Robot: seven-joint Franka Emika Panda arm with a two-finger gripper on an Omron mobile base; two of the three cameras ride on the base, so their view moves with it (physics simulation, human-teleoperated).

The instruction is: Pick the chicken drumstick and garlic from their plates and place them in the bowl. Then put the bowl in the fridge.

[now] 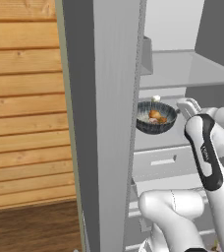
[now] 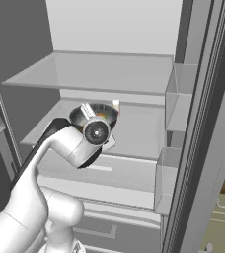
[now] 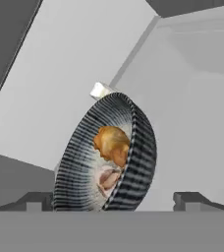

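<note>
Both base views look forward into the fridge (image 1: 182, 69), sharing the bowl (image 1: 155, 118); the hand view sits close to it.

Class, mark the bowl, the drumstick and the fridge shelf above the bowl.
Bowl (image 1: 144, 124): left base view, on its dark outer wall.
Drumstick (image 3: 113, 143): hand view, on its golden-brown middle.
Shelf (image 2: 94, 71): right base view, on its bare top.

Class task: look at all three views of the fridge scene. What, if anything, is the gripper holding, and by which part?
The gripper appears to hold nothing; the bowl rests on the fridge shelf, with the chicken drumstick and garlic inside.
</note>
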